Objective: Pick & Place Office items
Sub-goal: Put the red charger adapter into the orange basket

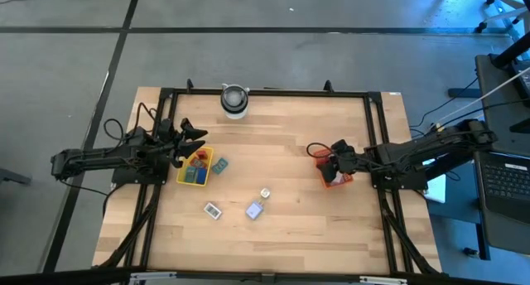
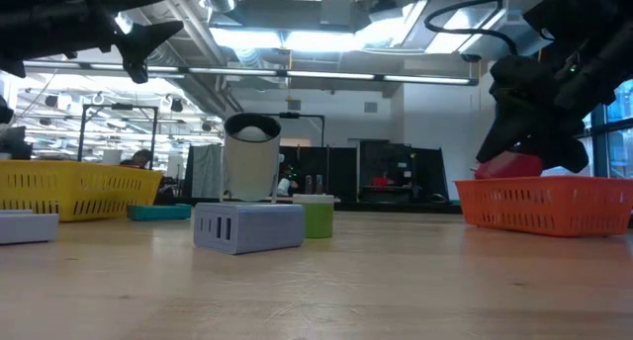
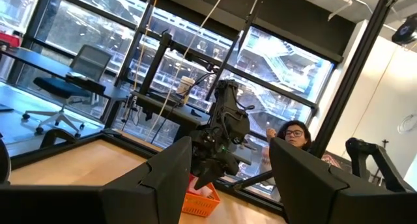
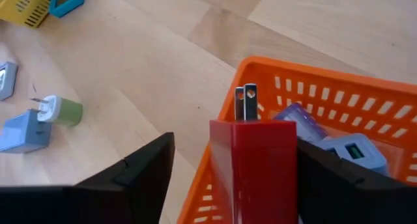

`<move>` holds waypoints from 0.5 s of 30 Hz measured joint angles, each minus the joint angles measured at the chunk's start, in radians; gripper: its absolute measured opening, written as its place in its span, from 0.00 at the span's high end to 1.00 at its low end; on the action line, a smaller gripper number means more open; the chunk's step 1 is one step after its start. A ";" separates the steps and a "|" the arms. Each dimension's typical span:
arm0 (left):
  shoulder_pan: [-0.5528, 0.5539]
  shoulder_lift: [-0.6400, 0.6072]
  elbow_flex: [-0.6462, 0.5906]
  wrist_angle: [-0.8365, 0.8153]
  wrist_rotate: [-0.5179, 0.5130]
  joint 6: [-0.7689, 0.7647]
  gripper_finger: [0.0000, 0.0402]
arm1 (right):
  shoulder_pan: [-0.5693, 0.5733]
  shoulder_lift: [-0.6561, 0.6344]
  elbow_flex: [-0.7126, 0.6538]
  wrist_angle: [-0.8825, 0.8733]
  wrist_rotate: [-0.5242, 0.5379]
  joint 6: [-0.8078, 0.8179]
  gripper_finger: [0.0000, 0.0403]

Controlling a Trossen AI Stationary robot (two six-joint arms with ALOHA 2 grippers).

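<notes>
Right wrist view shows the right gripper (image 4: 254,168) part open around a red blocky plug adapter (image 4: 254,172), prongs up, over the orange-red mesh tray (image 4: 365,107), apparently for dropping in. At nine o'clock, the left gripper (image 1: 192,140) hovers spread above the yellow mesh tray (image 1: 181,179).

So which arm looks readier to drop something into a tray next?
The right. Its end effector is over the orange tray with a red plug block between its fingers; the left end effector hangs open and empty.

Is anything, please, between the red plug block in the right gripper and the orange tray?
Nothing visible: the red plug block is between the right gripper's open fingers at the orange tray's rim.
</notes>
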 joint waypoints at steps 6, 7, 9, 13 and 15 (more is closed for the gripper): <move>0.000 0.000 0.000 0.000 0.003 0.000 0.49 | -0.005 0.000 0.000 -0.005 0.033 -0.004 0.36; 0.000 0.000 0.003 -0.001 0.006 0.000 0.49 | -0.010 0.000 0.000 -0.007 0.039 -0.004 0.36; 0.000 0.000 0.016 0.000 0.026 0.000 0.49 | -0.024 0.000 0.000 -0.010 0.042 -0.009 0.37; 0.000 0.000 0.044 0.000 0.054 0.000 0.49 | -0.046 0.000 0.000 -0.026 0.053 -0.032 0.37; 0.000 0.000 0.060 -0.013 0.054 0.004 0.49 | -0.058 -0.001 0.000 -0.034 0.070 -0.043 0.37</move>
